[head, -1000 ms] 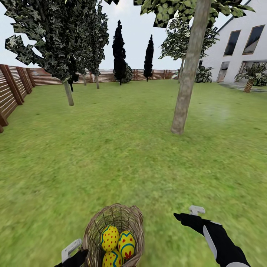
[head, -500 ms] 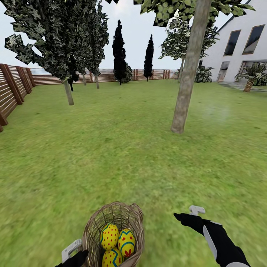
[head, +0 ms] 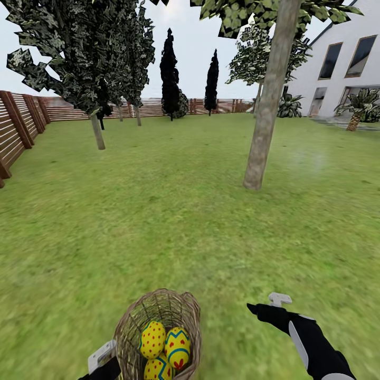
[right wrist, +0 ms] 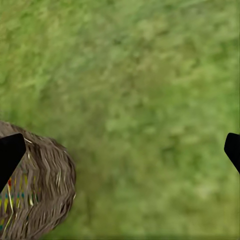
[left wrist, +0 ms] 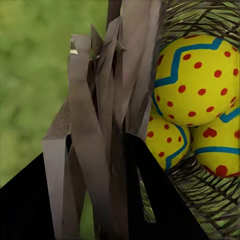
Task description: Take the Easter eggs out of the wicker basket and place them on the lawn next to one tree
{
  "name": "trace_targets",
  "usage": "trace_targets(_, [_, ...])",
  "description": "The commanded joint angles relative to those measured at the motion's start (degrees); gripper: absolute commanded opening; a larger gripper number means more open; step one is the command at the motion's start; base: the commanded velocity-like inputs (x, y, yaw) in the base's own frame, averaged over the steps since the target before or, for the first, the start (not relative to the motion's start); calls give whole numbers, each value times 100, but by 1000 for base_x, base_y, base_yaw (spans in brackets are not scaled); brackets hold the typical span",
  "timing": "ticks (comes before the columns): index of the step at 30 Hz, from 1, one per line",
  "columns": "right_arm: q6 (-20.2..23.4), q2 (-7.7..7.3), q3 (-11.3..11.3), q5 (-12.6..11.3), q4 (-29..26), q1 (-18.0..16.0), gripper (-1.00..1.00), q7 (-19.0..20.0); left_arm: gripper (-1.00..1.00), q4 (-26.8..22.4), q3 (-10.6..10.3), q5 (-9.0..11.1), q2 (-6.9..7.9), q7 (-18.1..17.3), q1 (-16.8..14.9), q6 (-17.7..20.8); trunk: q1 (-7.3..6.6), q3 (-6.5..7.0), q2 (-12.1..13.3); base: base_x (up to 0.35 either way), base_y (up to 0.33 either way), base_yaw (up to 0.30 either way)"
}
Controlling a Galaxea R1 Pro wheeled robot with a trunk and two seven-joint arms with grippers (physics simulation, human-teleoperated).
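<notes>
Now left gripper grips wicker basket; 3 Easter eggs inside.

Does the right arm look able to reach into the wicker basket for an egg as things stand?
Probably yes. The right gripper hangs open beside the wicker basket, only lawn between them, and the eggs lie uncovered in its open top.

Three Easter eggs lie in one wicker basket above the lawn. One thick-trunked tree stands ahead, two dark cypress-like trees behind, and one white house.
</notes>
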Motion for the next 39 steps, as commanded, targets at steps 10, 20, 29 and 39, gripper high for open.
trace_targets(10, [41, -9, -36, 16, -11, -3, 100, 45, -100, -90, 3, 39, -84, 24, -1, 54, -89, 66, 158, 0, 0, 0])
trace_targets(20, [33, 0, -28, 12, -8, -3, 100, 45, -100, -92, 7, 39, -84, 7, -1, 66, -308, 246, 559, 0, 0, 0])
trace_targets(29, [33, -7, -34, 23, -16, -3, 100, 40, -100, -608, 9, 48, -84, 15, -1, 126, -506, 407, 920, 0, 0, 0])
trace_targets(39, [31, -5, -34, 25, -6, -3, 100, 20, -100, -739, 19, 56, -82, 24, -1, 153, -725, 617, 1321, 0, 0, -178])
